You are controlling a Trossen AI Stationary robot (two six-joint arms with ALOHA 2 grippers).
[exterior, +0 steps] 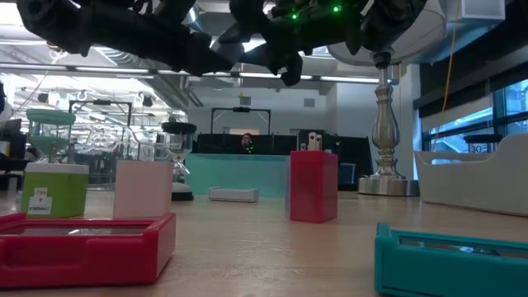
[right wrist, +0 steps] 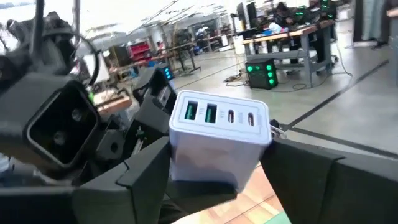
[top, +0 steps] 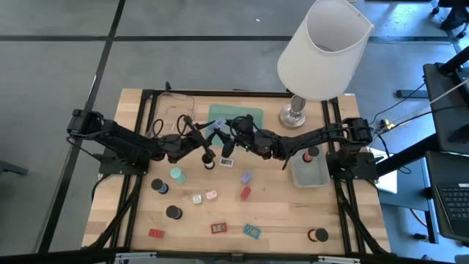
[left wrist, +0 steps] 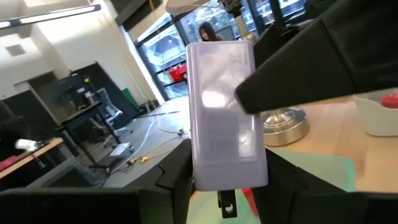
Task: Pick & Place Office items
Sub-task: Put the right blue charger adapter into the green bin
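Observation:
A lavender block with a white port face (top: 215,129) is held above the table's middle, between my left gripper (top: 204,139) and my right gripper (top: 233,132). Each wrist view shows it between that arm's own fingers, as the block (left wrist: 224,118) and as the block (right wrist: 217,146). On the near half of the table lie a mint-green cap (top: 176,174), black caps (top: 174,213), white-pink blocks (top: 211,195), a red block (top: 245,193), another lavender block (top: 246,177), flat red rectangles (top: 218,228) and a teal one (top: 252,231). My left gripper pinches the lavender block by its lower end (left wrist: 227,177), one finger (left wrist: 177,186) on each side. The block stands up past the fingers, lifted clear of the table. My right gripper is letting go of the same block between its two fingers (right wrist: 146,171), on the sides behind the port face (right wrist: 217,118), coming from the table's right. Its finger (left wrist: 298,68) lies against the block's upper side.
A white-shaded lamp (top: 322,51) stands on its metal base (top: 295,115) at the far right. A green tray (top: 234,116) and a clear tray (top: 172,110) lie at the far edge. A grey tray (top: 309,172) on the right holds a red-topped piece (top: 313,154).

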